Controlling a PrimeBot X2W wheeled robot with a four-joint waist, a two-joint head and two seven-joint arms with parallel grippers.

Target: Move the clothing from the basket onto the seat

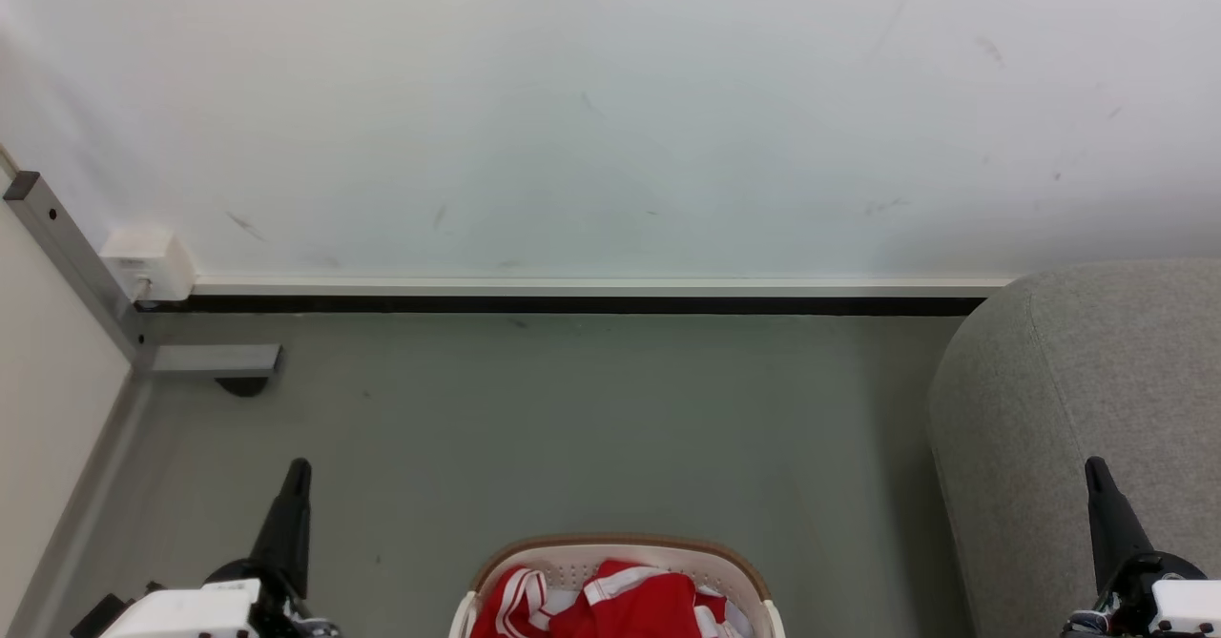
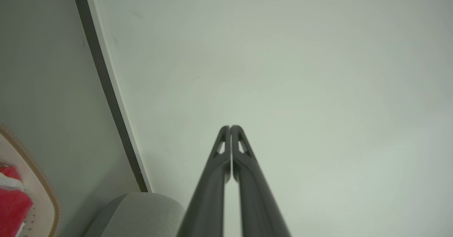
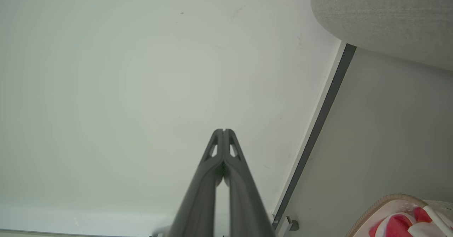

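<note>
Scuffed white wall (image 1: 610, 113), black skirting strip (image 1: 572, 305) along its foot, plain grey floor (image 1: 572, 419) below the strip, small white box (image 1: 148, 264) at the strip's left end, grey metal post (image 1: 67, 257) just beside

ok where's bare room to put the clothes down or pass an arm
The seat, right of the basket, is bare where visible. The floor from the basket to the skirting is open. Inside the basket is crowded with clothing.

Bright, even, soft light throughout; wrist views blur the near fingers (image 2: 244, 187).
</note>
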